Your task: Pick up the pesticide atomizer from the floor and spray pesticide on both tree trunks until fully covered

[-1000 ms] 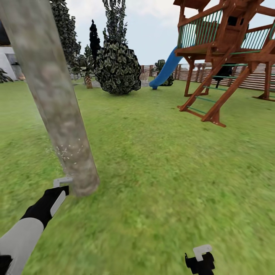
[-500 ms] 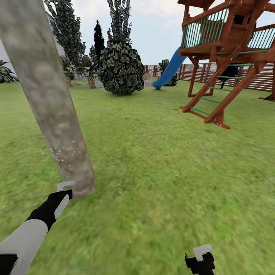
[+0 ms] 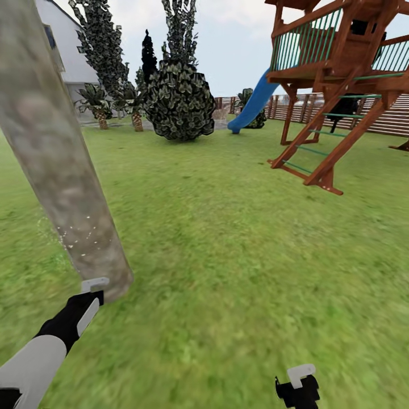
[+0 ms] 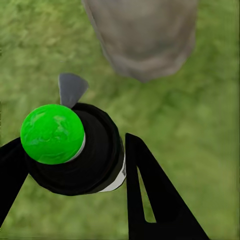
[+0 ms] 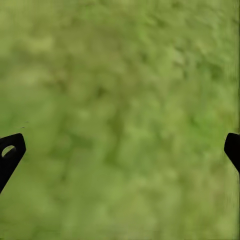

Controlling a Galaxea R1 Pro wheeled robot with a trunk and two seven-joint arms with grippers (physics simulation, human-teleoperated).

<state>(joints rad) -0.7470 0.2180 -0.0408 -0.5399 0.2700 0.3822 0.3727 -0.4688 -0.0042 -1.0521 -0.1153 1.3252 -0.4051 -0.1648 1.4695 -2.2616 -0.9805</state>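
Observation:
My left gripper (image 3: 92, 288) hovers low beside the foot of a thick grey-brown tree trunk (image 3: 62, 170) that leans across the left of the head view. It is shut on the pesticide atomizer (image 4: 92, 162), a black bottle whose round top shows bright green in the left wrist view, held between the two black fingers (image 4: 150, 200). The trunk's base (image 4: 145, 40) lies just beyond the bottle. Fine white specks dot the lower bark (image 3: 79, 238). Over bare grass at the lower right, my right gripper (image 3: 298, 386) is open with nothing in it (image 5: 120, 150).
A wooden play tower (image 3: 341, 85) with a blue slide (image 3: 253, 105) stands at the right, with a slatted fence (image 3: 392, 122) behind it. A round dark bush (image 3: 179, 102), tall dark trees, small palms (image 3: 99, 105) and a white house (image 3: 65, 51) lie far ahead. Lawn spreads between.
The whole view has swung, so the trunk sits further left and more of the house has come into sight. My left gripper keeps the bottle at the trunk's foot.

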